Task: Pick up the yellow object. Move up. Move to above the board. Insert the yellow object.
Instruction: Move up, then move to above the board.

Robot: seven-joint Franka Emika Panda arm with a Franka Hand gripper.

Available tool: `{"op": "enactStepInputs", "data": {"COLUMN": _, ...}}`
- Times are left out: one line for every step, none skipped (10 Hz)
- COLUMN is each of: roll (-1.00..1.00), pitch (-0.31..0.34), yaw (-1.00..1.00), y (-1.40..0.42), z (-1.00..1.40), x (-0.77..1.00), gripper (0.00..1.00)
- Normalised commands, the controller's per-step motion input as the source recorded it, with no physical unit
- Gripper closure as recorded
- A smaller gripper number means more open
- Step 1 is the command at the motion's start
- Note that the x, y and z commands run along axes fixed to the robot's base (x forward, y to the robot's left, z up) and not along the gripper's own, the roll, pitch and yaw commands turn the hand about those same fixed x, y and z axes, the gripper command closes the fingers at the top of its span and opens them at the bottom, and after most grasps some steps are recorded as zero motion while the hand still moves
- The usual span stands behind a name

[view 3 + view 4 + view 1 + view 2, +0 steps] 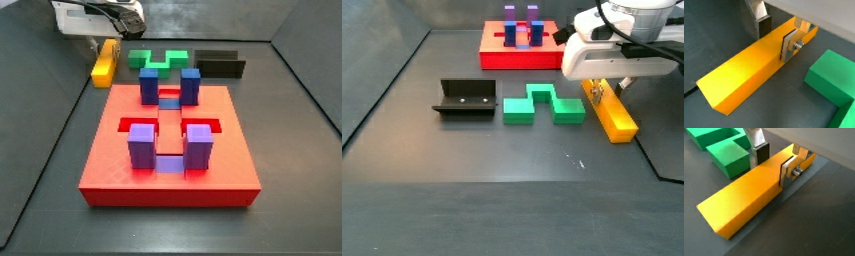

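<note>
Wrist view — tool (776,31) fingers straddle the yellow object (747,70) — touching it.

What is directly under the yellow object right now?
The yellow object lies flat on the dark floor, the gripper straddling its middle. In both wrist views the bar covers its contact face, so anything beneath it cannot be seen.
</note>
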Motion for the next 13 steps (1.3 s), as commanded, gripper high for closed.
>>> {"op": "enactStepInputs", "data": {"roll": 0.00, "pitch": 0.000, "yaw": 0.00, "y": 0.00, "z": 0.83, "x": 0.00, "gripper": 1.00}}
{"op": "enactStepInputs", "data": {"roll": 0.00, "pitch": 0.009, "yaw": -0.02, "y": -0.03, "z": 0.82, "x": -0.01, "gripper": 1.00}}
{"op": "enactStepInputs", "data": {"roll": -0.02, "pitch": 0.056, "yaw": -0.01, "y": -0.04, "z": 0.65, "x": -0.09, "gripper": 1.00}}
{"op": "enactStepInputs", "data": {"roll": -0.03, "pitch": 0.020, "yaw": 0.00, "y": -0.02, "z": 0.30, "x": -0.10, "gripper": 1.00}}
{"op": "enactStepInputs", "data": {"roll": 0.00, "pitch": 0.000, "yaw": 0.00, "y": 0.00, "z": 1.40, "x": 0.00, "gripper": 1.00}}
{"op": "enactStepInputs", "data": {"roll": -0.01, "pitch": 0.012, "yaw": 0.00, "y": 0.00, "z": 1.40, "x": -0.01, "gripper": 1.00}}
{"op": "enactStepInputs", "data": {"roll": -0.02, "pitch": 0.037, "yaw": 0.00, "y": -0.01, "z": 1.40, "x": -0.05, "gripper": 1.00}}
{"op": "enactStepInputs", "data": {"roll": -0.05, "pitch": -0.001, "yaw": 0.00, "y": -0.01, "z": 1.40, "x": -0.05, "gripper": 1.00}}
{"op": "enactStepInputs", "data": {"roll": -0.07, "pitch": 0.019, "yaw": 0.00, "y": 0.00, "z": 1.40, "x": -0.01, "gripper": 1.00}}
{"op": "enactStepInputs", "data": {"roll": -0.09, "pitch": 0.061, "yaw": -0.01, "y": 0.00, "z": 1.40, "x": 0.02, "gripper": 1.00}}
{"op": "enactStepInputs", "data": {"roll": -0.09, "pitch": 0.069, "yaw": -0.01, "y": 0.00, "z": 1.40, "x": -0.01, "gripper": 1.00}}
{"op": "enactStepInputs", "data": {"roll": -0.09, "pitch": 0.054, "yaw": -0.01, "y": 0.00, "z": 0.83, "x": -0.03, "gripper": 1.00}}
{"op": "enactStepInputs", "data": {"roll": 0.03, "pitch": 0.030, "yaw": -0.31, "y": -1.40, "z": 0.22, "x": 0.82, "gripper": 1.00}}
